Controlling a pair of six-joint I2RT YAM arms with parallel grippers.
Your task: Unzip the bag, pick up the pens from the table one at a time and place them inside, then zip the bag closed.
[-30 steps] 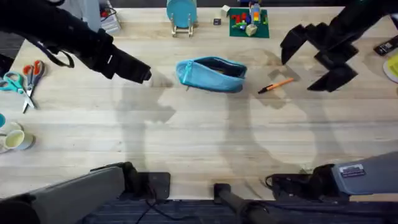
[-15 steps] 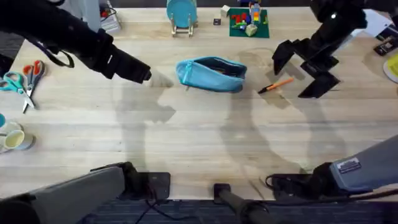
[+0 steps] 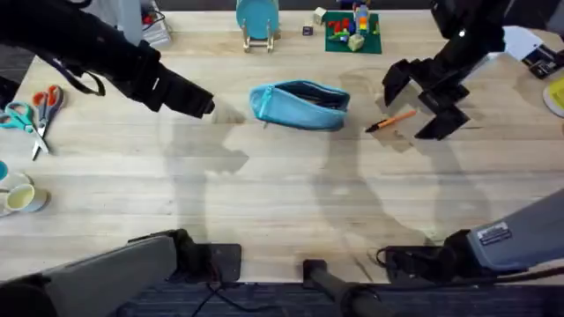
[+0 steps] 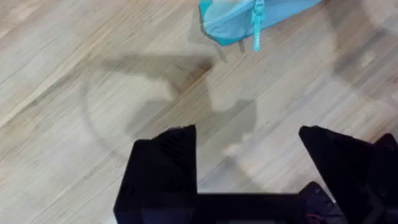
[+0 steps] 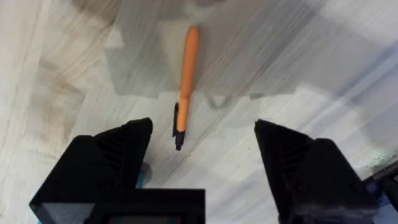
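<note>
Orange pen (image 5: 186, 78) flat on table (image 3: 282, 202), btwn my spread fingers, my right claw (image 3: 421, 99) released above it, holding nothing, blue bag (image 3: 300, 106) unzipped, well off toward my left claw (image 3: 204, 106), also released, bag's end just ahead of it.

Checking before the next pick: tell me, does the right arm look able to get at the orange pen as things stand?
Probably yes. The right gripper hangs open just beside the pen, which lies alone on bare table, apart from the bag; nothing stands between them.
</note>
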